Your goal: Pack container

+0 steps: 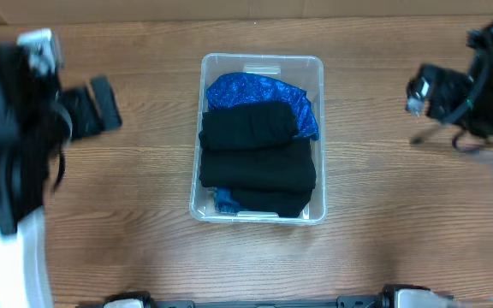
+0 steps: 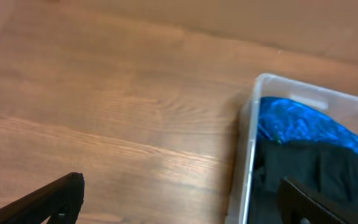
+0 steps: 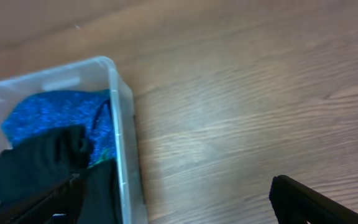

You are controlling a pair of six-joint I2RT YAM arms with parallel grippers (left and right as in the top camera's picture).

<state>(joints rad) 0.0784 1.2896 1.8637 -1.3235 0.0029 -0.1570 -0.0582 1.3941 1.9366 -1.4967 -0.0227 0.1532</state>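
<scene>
Packing appears complete: container [image 1: 262, 57] holds blue cloth [image 1: 246, 89] under black cloth [image 1: 259, 158], left claw [image 2: 179, 186] and right claw [image 3: 174, 183] stand wide and empty, next move likely retreat.

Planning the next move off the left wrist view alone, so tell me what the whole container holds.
Observer: Folded black clothing covers most of the container; blue fabric shows mostly at the far end.
Operator: Report the right gripper.
Observer: The right gripper is open and holds nothing, off to the container's right side.
Operator: Describe the near end.
Observer: A small blue scrap peeks out beside the black clothing at the near left corner.
</scene>
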